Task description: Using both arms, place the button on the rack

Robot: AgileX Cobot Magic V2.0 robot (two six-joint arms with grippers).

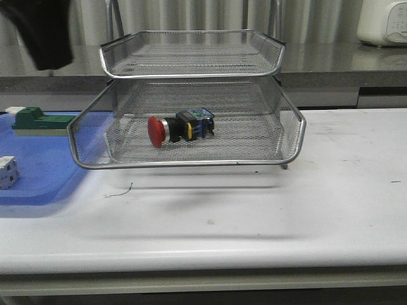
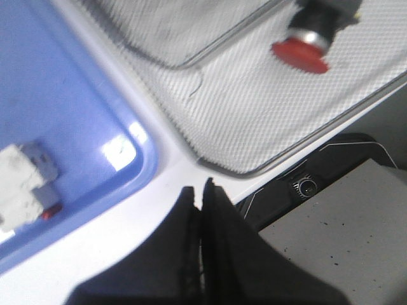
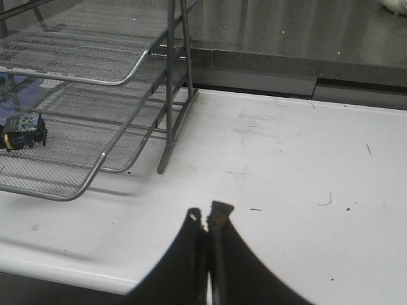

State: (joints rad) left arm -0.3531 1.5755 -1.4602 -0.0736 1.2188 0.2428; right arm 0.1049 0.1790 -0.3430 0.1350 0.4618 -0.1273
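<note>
Red-capped button (image 1: 181,128) (in rack (image 1: 191,162)), clear of fingers (image 2: 191,210)

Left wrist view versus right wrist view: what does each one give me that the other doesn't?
Only the left wrist view shows the button's red cap and the white cube in the blue tray. Only the right wrist view shows the rack's upright posts and the bare table beside it. Both show the rack's pulled-out tray holding the button, and each arm's own gripper, left and right, closed and empty.
</note>
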